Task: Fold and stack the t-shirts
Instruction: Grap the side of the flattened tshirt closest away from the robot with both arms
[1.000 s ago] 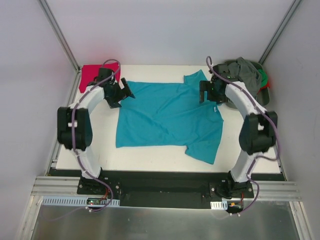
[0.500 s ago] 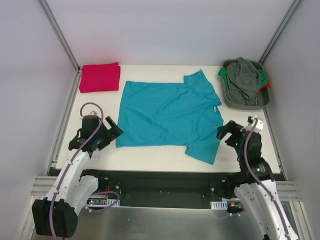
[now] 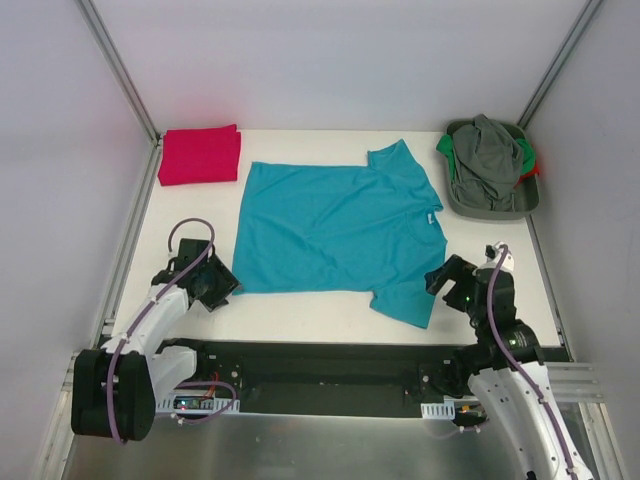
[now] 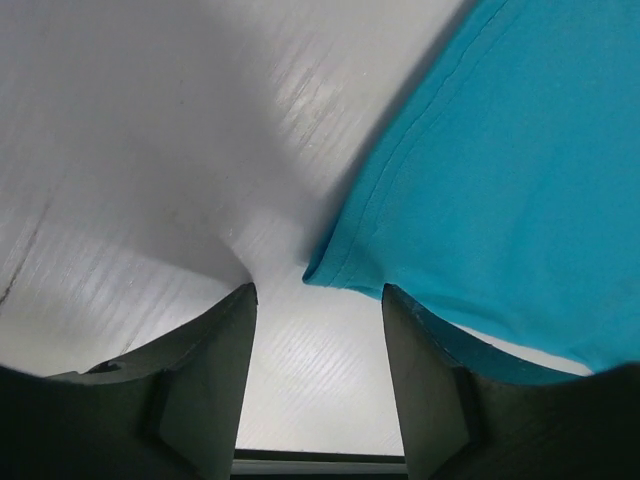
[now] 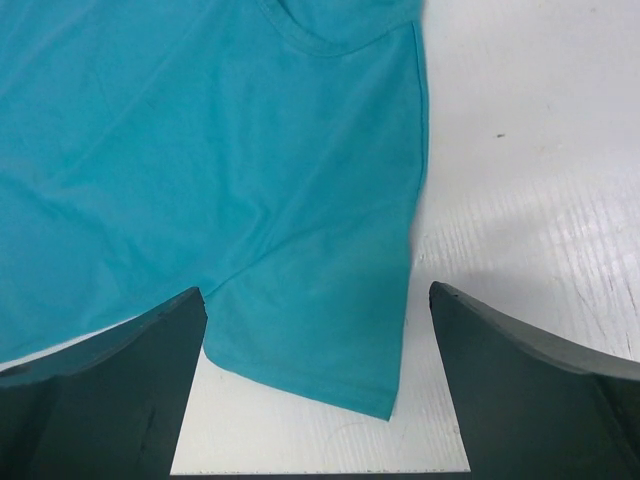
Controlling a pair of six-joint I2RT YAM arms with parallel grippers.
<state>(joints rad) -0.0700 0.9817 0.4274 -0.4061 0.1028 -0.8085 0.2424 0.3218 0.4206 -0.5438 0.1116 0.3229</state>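
The teal t-shirt (image 3: pixel 335 235) lies spread flat in the middle of the white table, neck with a small white label (image 3: pixel 428 216) to the right. A red t-shirt (image 3: pixel 200 155) lies folded at the far left corner. My left gripper (image 3: pixel 222 290) is open, low at the shirt's near left hem corner (image 4: pixel 330 270), which sits just ahead of its jaws. My right gripper (image 3: pixel 440 280) is open, hovering over the near sleeve (image 5: pixel 320 320), which shows between its fingers. Neither holds anything.
A grey bin (image 3: pixel 525 205) with grey and green cloth (image 3: pixel 487 160) stands at the far right corner. The table's near edge (image 3: pixel 330 343) and black rail lie just behind both grippers. Bare white table (image 3: pixel 190 220) lies left of the shirt.
Both arms drew back from the shirt's far end to the near side a second ago. Since then both grippers have edged closer to the teal shirt's near corners.
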